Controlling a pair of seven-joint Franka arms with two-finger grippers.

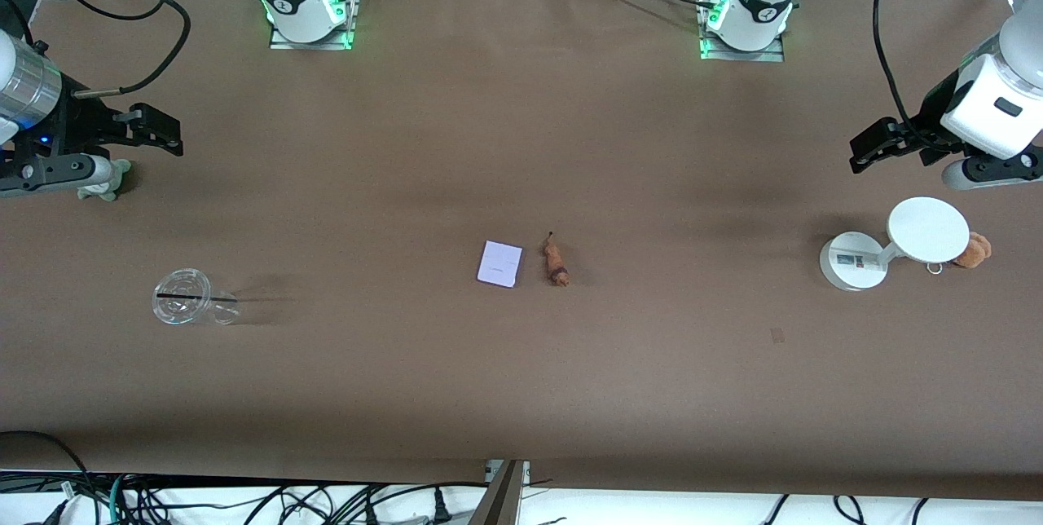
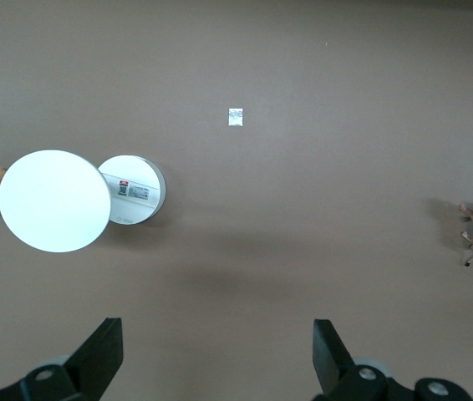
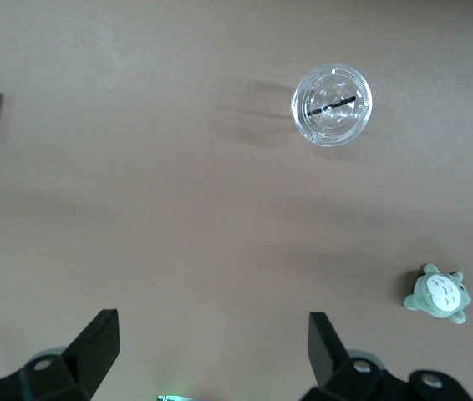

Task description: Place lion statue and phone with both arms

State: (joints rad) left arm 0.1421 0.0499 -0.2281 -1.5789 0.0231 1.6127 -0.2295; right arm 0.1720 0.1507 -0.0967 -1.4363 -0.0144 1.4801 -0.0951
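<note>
Both jaws spread, empty. Left gripper (image 1: 876, 152) and right gripper (image 1: 155, 130) well apart from lion statue (image 1: 556, 262) and phone (image 1: 499, 263). Risk: the two lie just beside each other, so arms could collide reaching in.

A robotics lab: two bolted-down arm bases (image 1: 308, 7) on a brown-covered table (image 1: 521, 378), loose cables (image 1: 244, 500).

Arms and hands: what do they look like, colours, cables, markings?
Two white arms with black joint rings; bases sit on metal plates lit green. The left hand is black under a white wrist block, with a black cable looping above it. The right hand is black too, below a silver-grey cylinder with a blue light and black cables. Both have two dark, wedge-shaped fingers.
</note>
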